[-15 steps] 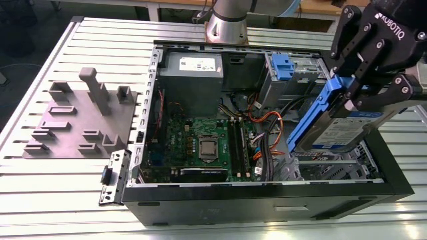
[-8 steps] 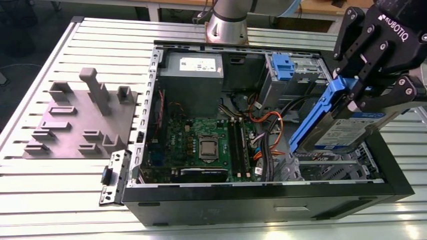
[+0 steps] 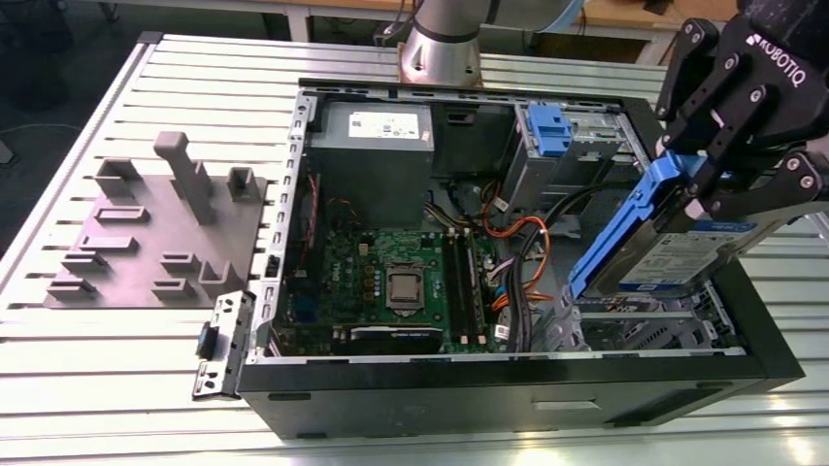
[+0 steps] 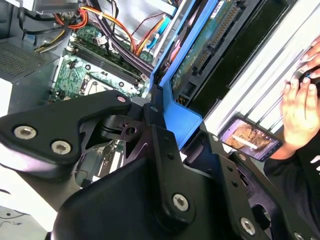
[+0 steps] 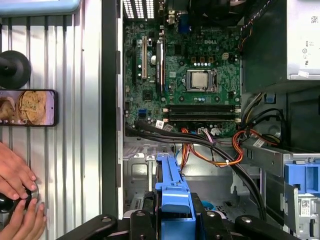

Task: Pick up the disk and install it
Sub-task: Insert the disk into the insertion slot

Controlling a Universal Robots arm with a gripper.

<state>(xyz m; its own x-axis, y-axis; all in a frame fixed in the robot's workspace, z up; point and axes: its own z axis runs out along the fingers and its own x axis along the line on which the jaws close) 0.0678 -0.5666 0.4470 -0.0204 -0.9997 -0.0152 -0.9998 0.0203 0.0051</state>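
The disk [image 3: 674, 257], a silver-grey drive with a white-and-blue label and a blue bracket, hangs tilted on edge above the case's near corner on the exterior view's right. My black gripper [image 3: 693, 189] is shut on its upper end. In the first wrist view the blue bracket edge of the disk [image 5: 172, 192] points down into the case, over the metal drive cage [image 5: 145, 162], with the gripper [image 5: 172, 222] clamped on it. The second wrist view shows the disk's [image 4: 210, 45] green circuit-board side and one black finger [image 4: 107, 107] against the bracket.
The open computer case [image 3: 518, 374] holds a motherboard [image 3: 388, 277], a grey power supply [image 3: 376, 146], orange cables [image 3: 512, 233] and a blue latch [image 3: 549, 131]. A grey fixture plate [image 3: 155, 233] lies on the exterior view's left. A phone [image 5: 27, 107] and a person's hands [image 5: 17, 200] are beside the case.
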